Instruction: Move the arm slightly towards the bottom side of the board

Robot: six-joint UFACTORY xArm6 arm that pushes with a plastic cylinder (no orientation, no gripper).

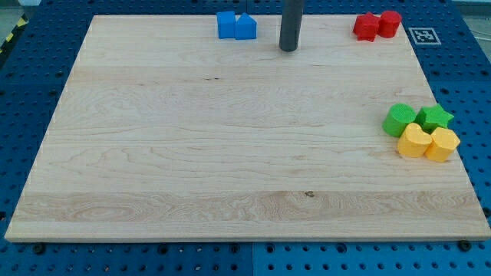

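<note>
Wooden board [230, 153] sitting on a blue pegboard table [31, 84], light grain, taking up most of the view. My tip [288, 49] planted near the view's top edge, a bit right of centre, rod rising straight out of the top of the shot. No jaws on this rig, just the plain dark rod, so nothing released, clenched or grasping anything. Just to the view's left of the tip, near but not touching: two blue blocks pressed together, a blue cube-ish block [225, 24] and a blue house-shaped block [245, 27]. Off to the view's right of the tip, well apart from it: a red star-like block [367, 27] touching a red cylinder [390, 23], right by the top right corner. Further down along the right edge, a tight cluster of four: green cylinder-ish block [399, 119], green star [436, 117], yellow heart [415, 141] and a yellow block [443, 144] (shape hard to call, maybe hexagonal). Small black-and-white marker tag [423, 34] on the table past the top right corner.
</note>
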